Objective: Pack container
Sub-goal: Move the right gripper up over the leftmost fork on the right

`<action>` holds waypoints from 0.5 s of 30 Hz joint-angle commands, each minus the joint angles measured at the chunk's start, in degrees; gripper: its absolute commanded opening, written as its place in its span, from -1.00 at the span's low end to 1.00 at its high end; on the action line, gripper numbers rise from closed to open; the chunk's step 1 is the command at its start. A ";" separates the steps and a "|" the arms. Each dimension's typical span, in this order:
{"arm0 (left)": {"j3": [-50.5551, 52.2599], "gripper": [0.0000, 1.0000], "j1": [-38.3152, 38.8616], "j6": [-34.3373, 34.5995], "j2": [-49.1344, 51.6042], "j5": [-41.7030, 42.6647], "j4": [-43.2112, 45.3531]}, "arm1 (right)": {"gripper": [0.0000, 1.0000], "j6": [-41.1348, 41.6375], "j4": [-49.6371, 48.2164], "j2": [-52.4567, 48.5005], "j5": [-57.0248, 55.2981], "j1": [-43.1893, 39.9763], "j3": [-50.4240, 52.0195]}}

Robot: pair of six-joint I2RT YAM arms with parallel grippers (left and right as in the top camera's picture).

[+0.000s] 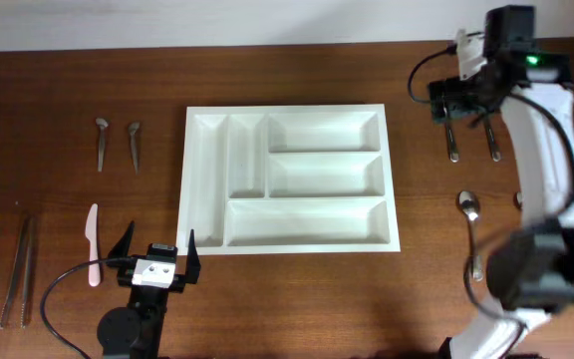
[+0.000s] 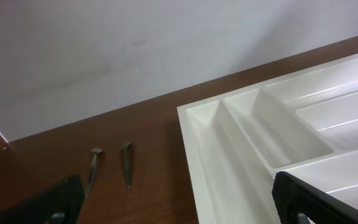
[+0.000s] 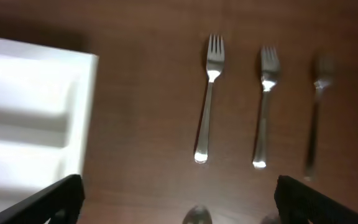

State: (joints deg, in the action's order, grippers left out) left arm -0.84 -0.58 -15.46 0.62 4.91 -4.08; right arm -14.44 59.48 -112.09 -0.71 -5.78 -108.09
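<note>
Closest in, near the front edge of the dark brown wooden table (image 1: 317, 309), the left gripper (image 1: 157, 245): black fingers splayed wide, released, clasping nothing, aimed toward the front left corner of the container. Just to its left, a pale pink plastic knife (image 1: 93, 244) laid lengthwise. Further left, a pair of long thin metal tongs (image 1: 15, 269), also lengthwise. On the right at about the same depth, two metal spoons (image 1: 471, 234), bowls pointing away, one mostly hidden by the white links of the right arm.

In the middle of the table, the container (image 1: 307, 197): a large white rectangular plastic cutlery tray lying flat, with two narrow upright compartments on its left side and three long horizontal ones stacked to their right. Left of it and well apart, two short metal utensils (image 1: 102, 143) with rounded heads, side by side.

Further back on the right, the right gripper (image 1: 468, 115), likewise spread wide and grasping nothing, hovering over silver metal forks (image 1: 451, 140). Through the right wrist camera, three forks in a row with tines pointing away, the rightmost blurred.

Farthest off, a pale wall (image 1: 167, 20) behind the table.
</note>
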 commanded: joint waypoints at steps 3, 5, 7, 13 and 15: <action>0.35 0.98 -0.33 -0.46 -0.33 -0.20 -0.17 | 0.97 -1.01 -5.55 -2.89 -1.05 -1.05 -0.24; 0.35 0.98 -0.33 -0.46 -0.33 -0.20 -0.17 | 0.97 -1.05 -7.69 -3.28 -1.01 -1.07 -0.24; 0.35 0.98 -0.33 -0.48 -0.33 -0.20 -0.17 | 0.97 -1.42 -9.11 -4.09 -0.55 -1.42 -0.24; 0.35 0.98 -0.33 -0.48 -0.33 -0.20 -0.17 | 0.98 8.04 -5.60 -7.39 8.17 -4.63 -0.74; 0.37 0.98 -0.33 -0.48 -0.33 -0.20 -0.17 | 0.99 10.88 -2.14 -8.39 8.33 -6.08 -1.79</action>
State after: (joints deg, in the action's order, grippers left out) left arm -0.84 -0.58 -15.46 0.62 4.93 -4.08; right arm -9.78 55.37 -117.95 4.82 -9.63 -108.12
